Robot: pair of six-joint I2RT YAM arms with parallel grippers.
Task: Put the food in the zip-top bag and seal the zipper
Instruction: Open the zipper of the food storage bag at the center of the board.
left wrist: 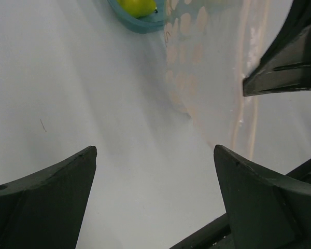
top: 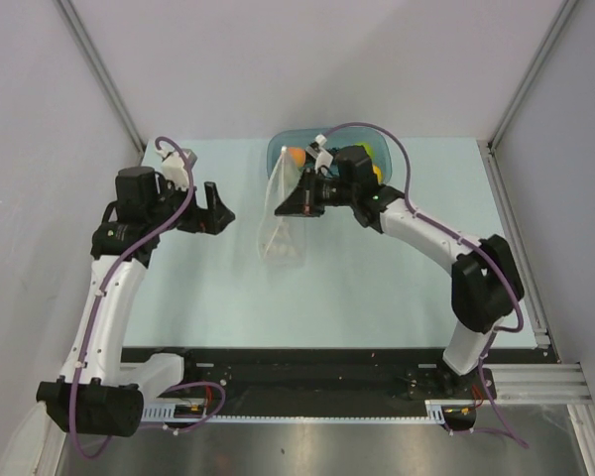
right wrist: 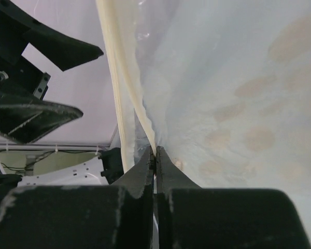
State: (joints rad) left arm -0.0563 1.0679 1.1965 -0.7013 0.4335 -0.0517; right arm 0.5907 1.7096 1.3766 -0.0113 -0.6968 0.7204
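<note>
One zip-top bag [top: 281,226], clear, being held up off table at mouth edge. Right gripper [right wrist: 155,151] fingers pressing flat together, pinching bag film just beside one pale zipper [right wrist: 122,78]. Left gripper [left wrist: 154,148] standing wide open, gripping nothing, bag lying ahead-right of its fingers. One teal tub [top: 276,149] sitting beyond bag. Three fruits showing inside it: one orange fruit [top: 296,156], one yellow-green fruit [top: 377,171], one yellow fruit. Right arm [top: 426,233] blocking rest of tub.

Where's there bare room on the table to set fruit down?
Bare table lies between the bag and the near rail, also right of the tub. Crowded around the bag: left gripper beside it, right gripper clamping it.
</note>
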